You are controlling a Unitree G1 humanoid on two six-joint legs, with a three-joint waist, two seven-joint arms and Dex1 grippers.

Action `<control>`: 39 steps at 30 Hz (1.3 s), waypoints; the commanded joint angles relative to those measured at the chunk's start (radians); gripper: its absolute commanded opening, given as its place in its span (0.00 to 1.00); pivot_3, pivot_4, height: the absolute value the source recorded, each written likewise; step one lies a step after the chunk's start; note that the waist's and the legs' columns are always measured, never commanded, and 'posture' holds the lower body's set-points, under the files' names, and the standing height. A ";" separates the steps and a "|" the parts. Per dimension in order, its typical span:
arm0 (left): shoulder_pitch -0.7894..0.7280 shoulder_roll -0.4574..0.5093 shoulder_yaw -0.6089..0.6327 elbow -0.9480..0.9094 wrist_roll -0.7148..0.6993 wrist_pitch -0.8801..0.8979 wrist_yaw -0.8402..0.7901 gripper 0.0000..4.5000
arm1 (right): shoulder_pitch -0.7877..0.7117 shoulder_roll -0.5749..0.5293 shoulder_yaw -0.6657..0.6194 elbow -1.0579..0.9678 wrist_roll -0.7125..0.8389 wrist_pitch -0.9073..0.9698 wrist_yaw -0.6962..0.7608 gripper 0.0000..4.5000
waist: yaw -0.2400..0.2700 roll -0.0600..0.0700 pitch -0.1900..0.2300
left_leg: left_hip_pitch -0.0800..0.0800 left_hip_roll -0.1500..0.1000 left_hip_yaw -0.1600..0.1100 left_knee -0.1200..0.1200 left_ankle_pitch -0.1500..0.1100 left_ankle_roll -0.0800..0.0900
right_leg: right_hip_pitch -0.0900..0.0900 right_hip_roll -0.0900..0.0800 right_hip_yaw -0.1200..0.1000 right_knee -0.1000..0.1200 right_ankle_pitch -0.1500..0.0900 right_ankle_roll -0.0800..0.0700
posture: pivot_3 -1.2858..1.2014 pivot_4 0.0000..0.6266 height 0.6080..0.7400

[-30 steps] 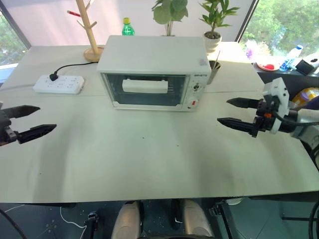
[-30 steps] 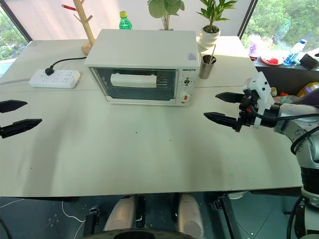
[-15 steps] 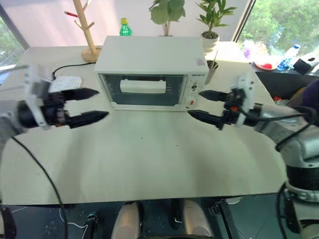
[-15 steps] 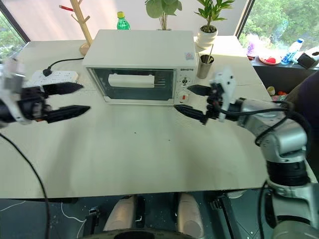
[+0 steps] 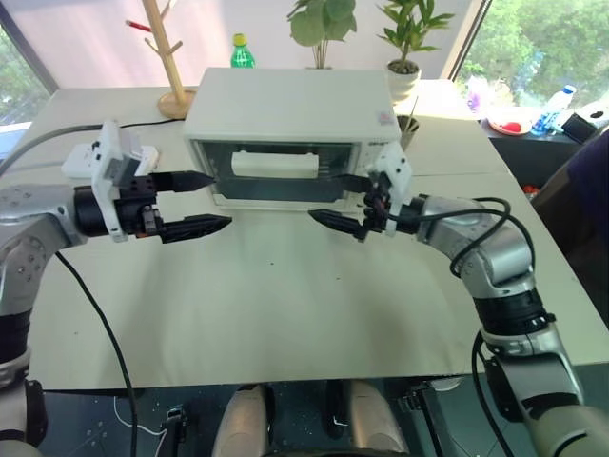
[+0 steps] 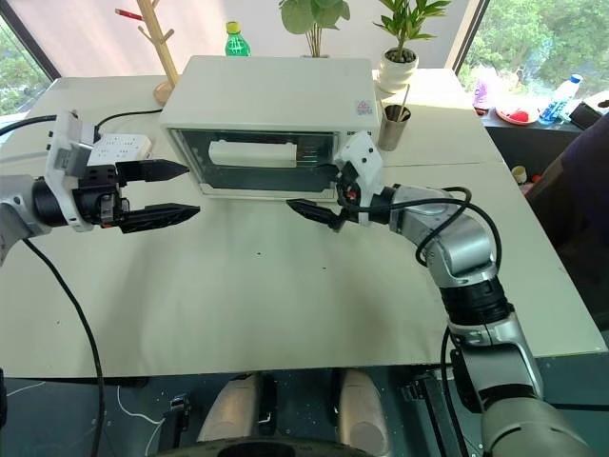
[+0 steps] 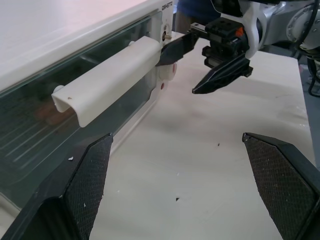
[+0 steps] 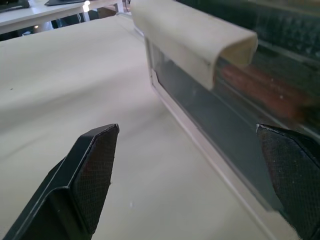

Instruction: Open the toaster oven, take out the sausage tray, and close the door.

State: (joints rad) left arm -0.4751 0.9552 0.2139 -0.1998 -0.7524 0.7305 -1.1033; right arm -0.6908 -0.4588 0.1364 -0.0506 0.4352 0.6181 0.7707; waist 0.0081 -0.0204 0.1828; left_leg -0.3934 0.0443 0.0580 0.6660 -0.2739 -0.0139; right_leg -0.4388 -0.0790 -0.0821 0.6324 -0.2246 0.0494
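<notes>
One toaster oven [image 5: 290,133] stood toward the back of the table [image 5: 285,305], its single glass door [image 5: 276,173] shut, the one long white handle [image 5: 276,165] across the upper part of the glass. Behind the glass, in the right wrist view, reddish sausages [image 8: 260,87] lay on what looked like the sausage tray; I could not count them or make out the tray itself. The control panel on the oven's right carried knobs and one red button [image 6: 346,188].

Two grippers hung in front of the oven, neither touching it. The left gripper [image 5: 203,202] hovered just off the oven's left front corner, fingers spread wide and holding nothing. The right gripper [image 5: 344,202] hovered before the door's right end, near the handle's tip, likewise spread and empty. Bare table lay between the two.

Around the oven: one white power strip [image 6: 122,148] with one black plug to its left, one wooden rack [image 5: 162,57] and one green bottle [image 5: 244,52] behind, two potted plants [image 5: 407,43] at the back, and one metal cup [image 6: 392,126] beside the oven's right side.
</notes>
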 commanded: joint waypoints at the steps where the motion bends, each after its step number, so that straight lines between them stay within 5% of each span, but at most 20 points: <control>1: -0.011 0.010 0.032 -0.020 0.000 -0.016 0.006 0.98 | -0.051 0.033 0.009 0.024 -0.022 -0.049 0.016 1.00 | -0.001 0.000 0.000 | 0.000 0.000 0.000 0.000 0.000 0.000 | 0.000 0.000 0.000 0.000 0.000 0.000 | 0.52 0.24 0.82; 18: -0.053 -0.024 0.001 0.032 0.029 -0.039 0.031 0.98 | 0.025 0.055 0.001 -0.155 0.072 -0.015 0.137 1.00 | -0.004 0.000 0.000 | 0.000 0.000 0.000 0.000 0.000 0.000 | 0.000 0.000 0.000 0.000 0.000 0.000 | 0.52 0.24 0.82; 29: -0.356 -0.112 -0.047 0.297 0.056 -0.031 0.037 0.98 | 0.121 0.003 0.053 -0.240 0.066 0.026 0.165 1.00 | -0.003 0.000 0.000 | 0.000 -0.001 -0.001 0.000 0.000 0.000 | 0.000 0.000 0.000 0.001 0.000 0.000 | 0.52 0.24 0.82; 37: -0.421 -0.143 -0.235 0.498 0.315 -0.310 -0.103 0.08 | 0.158 -0.005 0.041 -0.251 0.065 0.028 0.151 1.00 | -0.006 0.000 0.000 | 0.001 -0.001 -0.001 0.000 0.000 0.000 | 0.000 0.001 0.000 0.002 0.000 0.000 | 0.52 0.24 0.82; 39: -0.433 -0.157 -0.264 0.541 0.361 -0.366 -0.126 0.01 | 0.164 -0.005 0.039 -0.254 0.064 0.027 0.148 1.00 | -0.005 -0.001 0.000 | 0.000 -0.001 0.000 0.001 0.000 0.000 | 0.000 0.001 0.000 0.002 0.000 0.000 | 0.52 0.24 0.82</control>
State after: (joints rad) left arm -0.8732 0.7952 -0.0461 0.3306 -0.4269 0.4242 -1.2061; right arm -0.5238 -0.4611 0.1820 -0.2606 0.4849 0.6502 0.9163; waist 0.0028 -0.0209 0.1828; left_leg -0.3931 0.0435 0.0575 0.6667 -0.2736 -0.0141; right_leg -0.4385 -0.0782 -0.0825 0.6340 -0.2245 0.0494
